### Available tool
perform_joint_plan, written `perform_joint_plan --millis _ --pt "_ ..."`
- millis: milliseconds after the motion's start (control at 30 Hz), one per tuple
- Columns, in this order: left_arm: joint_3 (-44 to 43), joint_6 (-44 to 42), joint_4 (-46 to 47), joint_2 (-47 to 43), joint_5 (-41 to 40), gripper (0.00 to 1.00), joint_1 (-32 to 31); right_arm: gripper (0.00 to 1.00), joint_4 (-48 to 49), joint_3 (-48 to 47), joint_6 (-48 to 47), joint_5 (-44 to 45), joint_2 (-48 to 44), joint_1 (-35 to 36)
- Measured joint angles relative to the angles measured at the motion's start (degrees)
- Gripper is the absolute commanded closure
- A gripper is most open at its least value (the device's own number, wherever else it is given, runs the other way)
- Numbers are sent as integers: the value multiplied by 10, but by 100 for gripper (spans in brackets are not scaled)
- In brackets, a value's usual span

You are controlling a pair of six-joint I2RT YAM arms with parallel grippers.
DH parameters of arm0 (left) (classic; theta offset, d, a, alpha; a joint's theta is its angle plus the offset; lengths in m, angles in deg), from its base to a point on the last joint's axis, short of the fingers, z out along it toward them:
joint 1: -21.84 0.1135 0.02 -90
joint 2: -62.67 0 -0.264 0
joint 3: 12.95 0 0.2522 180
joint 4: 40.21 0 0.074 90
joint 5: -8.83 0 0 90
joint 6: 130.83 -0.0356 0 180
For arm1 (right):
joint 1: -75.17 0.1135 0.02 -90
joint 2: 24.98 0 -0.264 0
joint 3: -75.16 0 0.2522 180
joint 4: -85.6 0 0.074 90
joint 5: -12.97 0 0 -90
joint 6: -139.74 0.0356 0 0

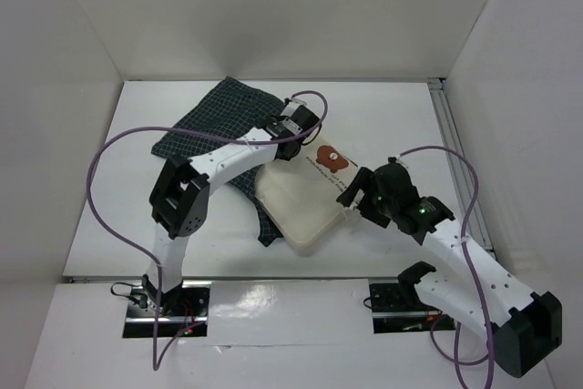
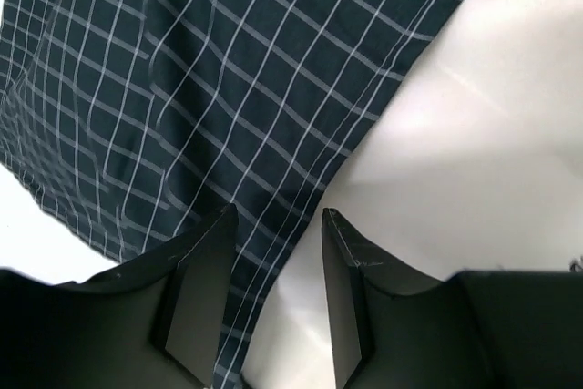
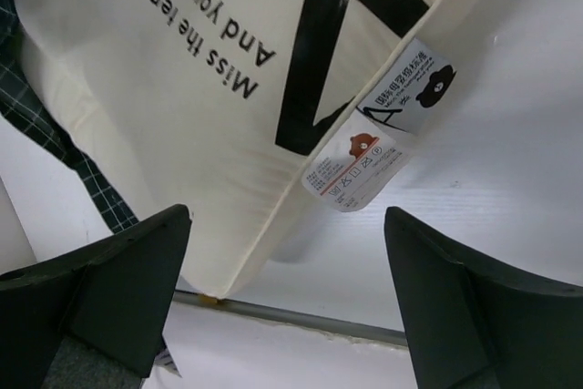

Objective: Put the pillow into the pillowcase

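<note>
The cream pillow [image 1: 301, 202] with its printed label lies mid-table, its far left part over the dark checked pillowcase [image 1: 209, 125]. My left gripper [image 1: 293, 134] hovers at the pillow's far edge. In the left wrist view it [image 2: 278, 216] is open, and the pillowcase [image 2: 200, 70] edge runs below the gap, unpinched. My right gripper [image 1: 351, 190] stands at the pillow's right side. In the right wrist view it [image 3: 287, 216] is wide open. The pillow [image 3: 155, 88] edge and its small tags [image 3: 364, 161] lie just ahead of the fingers, untouched.
White walls enclose the table on three sides. A metal rail [image 1: 455, 152] runs along the right edge. Purple cables [image 1: 109, 198] loop from both arms over the table. A strip of pillowcase [image 1: 264, 225] sticks out under the pillow's near left side.
</note>
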Motion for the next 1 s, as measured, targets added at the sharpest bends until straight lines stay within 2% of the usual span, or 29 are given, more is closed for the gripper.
perform_joint_plan --millis 167,367,433,500,533,567,600,633,667,700,733,767,867,1000 --pt "-31 -17 7 48 -7 46 7 0 26 40 12 -57 3 -6" --pt "-68 -29 10 87 -31 49 12 0 87 73 30 -109 24 -6" --pt "-77 -29 10 92 -38 56 13 0 118 77 41 -120 47 -1" --pt "-89 -29 9 97 -41 68 18 0 157 92 59 -122 67 8" --pt "-92 -29 10 97 -40 95 21 0 176 102 68 -120 73 13" --pt "-94 -28 10 97 -38 100 26 0 193 113 78 -117 77 18" --pt "-97 -32 9 97 -35 100 31 0 206 120 85 -112 81 21" --pt "-99 -38 9 98 -28 100 34 7 223 125 90 -106 87 23" --pt "-103 -42 8 98 -17 100 38 43 240 126 92 -98 99 23" --pt "-107 -45 7 98 -7 100 41 70 260 125 88 -91 113 24" --pt "-110 -49 8 98 8 100 42 93 271 121 84 -86 128 26" --pt "-112 -61 8 98 30 100 42 100 274 105 81 -81 150 27" --pt "-104 -107 24 85 137 100 27 100 240 22 40 -58 200 37" --pt "-90 -134 30 28 299 100 3 100 159 -91 -21 -34 198 75"
